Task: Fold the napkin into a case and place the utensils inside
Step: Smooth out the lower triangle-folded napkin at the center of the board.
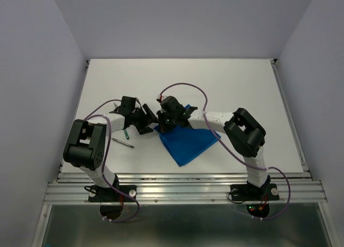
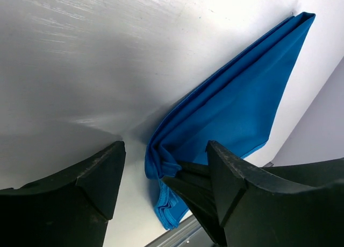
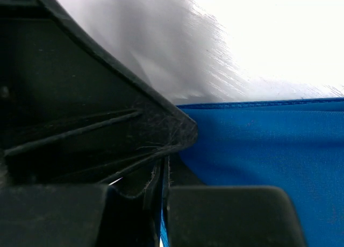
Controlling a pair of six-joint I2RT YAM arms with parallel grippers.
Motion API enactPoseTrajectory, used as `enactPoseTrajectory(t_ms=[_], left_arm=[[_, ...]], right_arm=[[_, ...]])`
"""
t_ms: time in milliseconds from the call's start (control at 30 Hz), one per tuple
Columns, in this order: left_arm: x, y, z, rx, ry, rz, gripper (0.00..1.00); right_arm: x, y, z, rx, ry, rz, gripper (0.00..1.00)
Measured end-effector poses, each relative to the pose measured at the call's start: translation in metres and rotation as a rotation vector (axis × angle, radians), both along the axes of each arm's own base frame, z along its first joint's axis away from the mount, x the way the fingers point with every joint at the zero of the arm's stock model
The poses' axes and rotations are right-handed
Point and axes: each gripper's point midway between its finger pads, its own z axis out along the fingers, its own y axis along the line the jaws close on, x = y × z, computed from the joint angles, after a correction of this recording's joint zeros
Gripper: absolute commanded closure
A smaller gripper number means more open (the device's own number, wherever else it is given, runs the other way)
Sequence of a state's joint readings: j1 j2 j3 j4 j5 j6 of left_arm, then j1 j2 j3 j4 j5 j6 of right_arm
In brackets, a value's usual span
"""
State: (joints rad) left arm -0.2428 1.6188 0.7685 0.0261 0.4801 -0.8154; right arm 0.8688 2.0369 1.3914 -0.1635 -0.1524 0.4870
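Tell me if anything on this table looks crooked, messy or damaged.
The napkin looks askew: a lopsided folded wedge lying slantwise to the table edges, its layers bunched unevenly at the corner the right hand pinches. The two utensils lie loose, apart, on its left. Nothing looks damaged or spilled.
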Motion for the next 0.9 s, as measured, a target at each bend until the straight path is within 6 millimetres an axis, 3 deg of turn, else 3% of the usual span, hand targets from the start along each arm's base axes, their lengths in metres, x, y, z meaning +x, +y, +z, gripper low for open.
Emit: enactPoseTrajectory(t_ms=[67, 233, 433, 533, 567, 667, 733, 900], left_arm=[[0.000, -0.002, -0.001, -0.010, 0.003, -0.002, 0.34], [0.000, -0.007, -0.007, -0.015, 0.012, -0.014, 0.55], [-0.003, -0.011, -0.010, -0.026, 0.022, -0.029, 0.99], [-0.003, -0.012, -0.009, -0.032, 0.023, -0.031, 1.00], [-0.003, -0.012, -0.010, -0.031, 0.026, -0.030, 1.00], [-0.004, -0.012, -0.011, -0.029, 0.033, -0.029, 1.00], [-0.005, -0.011, -0.012, -0.026, 0.039, -0.028, 1.00], [-0.008, -0.009, -0.015, -0.011, 0.060, -0.019, 1.00]], right_arm=[[0.000, 0.000, 0.000, 0.002, 0.001, 0.002, 0.99], [-0.001, 0.001, 0.003, 0.009, 0.001, 0.006, 0.99], [-0.001, 0.001, 0.009, 0.018, -0.006, 0.007, 0.96], [-0.001, 0.001, 0.009, 0.014, -0.006, 0.009, 0.71], [-0.001, 0.001, 0.010, 0.014, -0.008, 0.010, 0.53], [-0.001, -0.001, 0.017, 0.014, -0.023, 0.016, 0.31], [-0.001, -0.003, 0.026, 0.015, -0.040, 0.013, 0.29], [0.003, -0.018, 0.073, 0.036, -0.154, -0.009, 0.27]])
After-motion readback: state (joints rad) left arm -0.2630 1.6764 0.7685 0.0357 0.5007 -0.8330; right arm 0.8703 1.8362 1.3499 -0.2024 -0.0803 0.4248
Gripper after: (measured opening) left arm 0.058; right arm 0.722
